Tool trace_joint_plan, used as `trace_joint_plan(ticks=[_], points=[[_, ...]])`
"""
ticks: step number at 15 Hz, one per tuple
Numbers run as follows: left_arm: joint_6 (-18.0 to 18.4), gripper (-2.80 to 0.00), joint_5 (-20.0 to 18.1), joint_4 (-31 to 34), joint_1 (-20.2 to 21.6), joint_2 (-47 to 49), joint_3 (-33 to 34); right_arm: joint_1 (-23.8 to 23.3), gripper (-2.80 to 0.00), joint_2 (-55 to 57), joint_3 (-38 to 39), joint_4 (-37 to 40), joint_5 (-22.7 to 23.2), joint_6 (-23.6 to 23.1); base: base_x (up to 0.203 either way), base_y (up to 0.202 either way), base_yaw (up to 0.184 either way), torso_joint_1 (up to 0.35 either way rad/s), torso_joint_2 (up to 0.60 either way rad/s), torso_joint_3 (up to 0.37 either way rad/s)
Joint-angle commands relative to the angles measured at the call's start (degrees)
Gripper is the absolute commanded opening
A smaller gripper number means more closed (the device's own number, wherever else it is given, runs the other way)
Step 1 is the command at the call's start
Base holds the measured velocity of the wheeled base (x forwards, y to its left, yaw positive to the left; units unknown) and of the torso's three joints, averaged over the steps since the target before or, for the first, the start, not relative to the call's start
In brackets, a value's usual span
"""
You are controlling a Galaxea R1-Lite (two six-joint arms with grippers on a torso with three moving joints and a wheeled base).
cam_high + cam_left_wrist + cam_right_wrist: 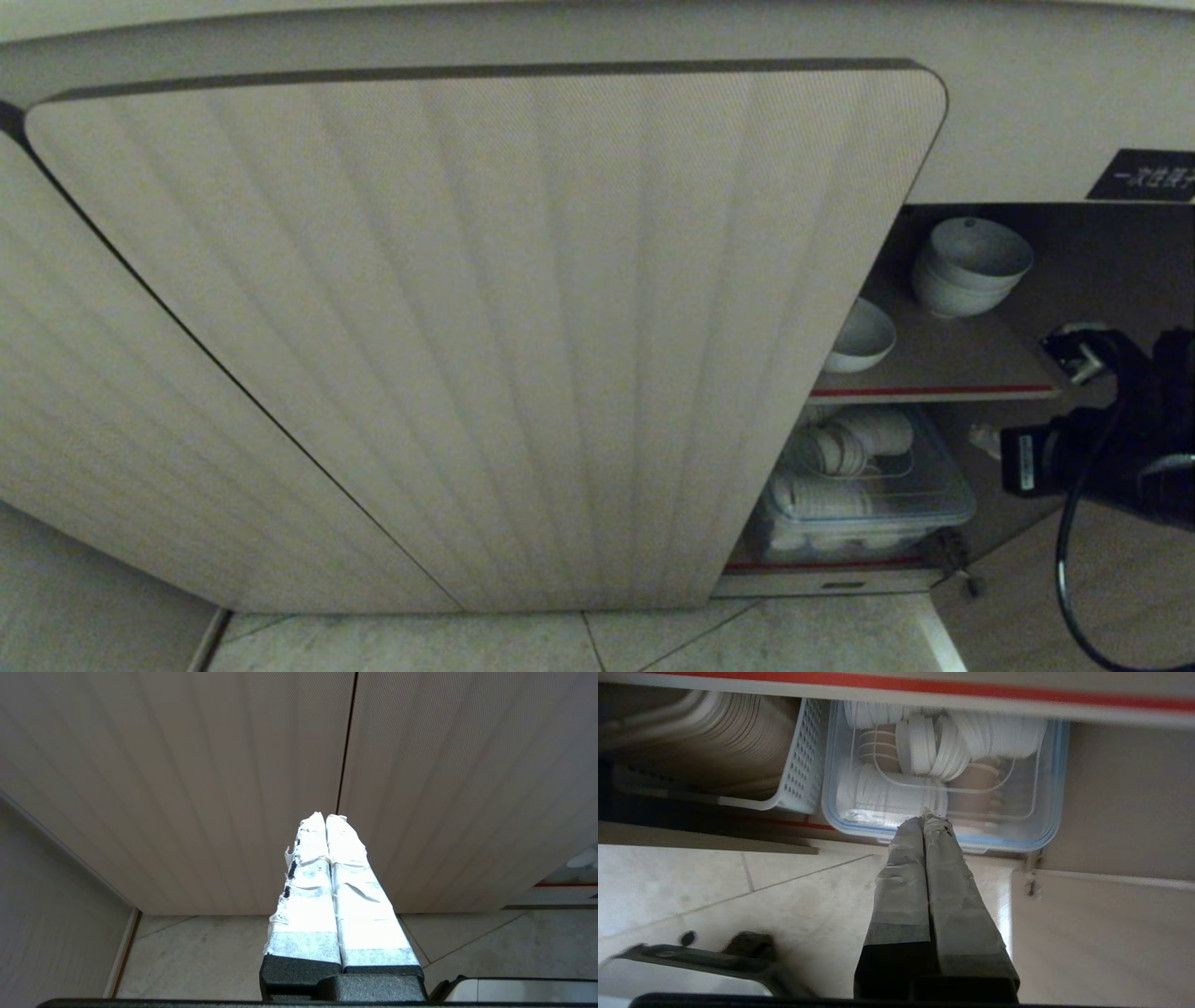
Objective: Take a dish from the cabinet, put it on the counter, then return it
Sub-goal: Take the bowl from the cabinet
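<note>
Right hand (pixel 924 817) pressed together, empty, near the clear bin (pixel 1045 826) on the cabinet (pixel 485 327) floor. Left hand (pixel 325 820) also together, facing the closed ribbed doors. Dish (pixel 859 336) sat on the upper shelf (pixel 943 373), left of and nearer than the bowl stack (pixel 966 266).

A kitchen, seen low by the floor. A cabinet (pixel 485 327) with beige ribbed doors stands partly open. Ahead of the right gripper (pixel 927 817), a clear lidded tub (pixel 943 779) holds white cups, with a perforated white basket (pixel 798 765) of stacked plates beside it. Above them, a shelf holds stacked white bowls (pixel 966 266). Pale floor tiles (pixel 579 644) lie below.
</note>
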Motion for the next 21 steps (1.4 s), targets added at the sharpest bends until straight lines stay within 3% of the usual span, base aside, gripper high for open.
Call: trace_joint_plan(ticks=[1,10,16,21], points=[[0.0,-2.8,0.0,0.0,0.0,0.0,0.0,0.1,-2.8,0.3,-1.5,0.1,0.0,-0.5,0.0,0.0,0.0,0.0,0.0,0.0],[0.0,-2.8,0.0,0.0,0.1,0.0,0.0,0.2,-2.8,0.9,-4.1,-2.0,-0.4,0.8,0.0,0.0,0.0,0.0,0.0,0.0],[0.0,-2.8,0.0,0.0,0.1,0.0,0.0,0.5,-2.8,2.5,-3.2,-6.4,-0.4,5.6,0.0,0.0,0.0,0.0,0.0,0.0],[-0.1,-2.8,0.0,0.0,0.0,0.0,0.0,0.8,-2.8,3.1,-3.5,-7.7,-0.4,6.9,0.0,0.0,0.0,0.0,0.0,0.0]])
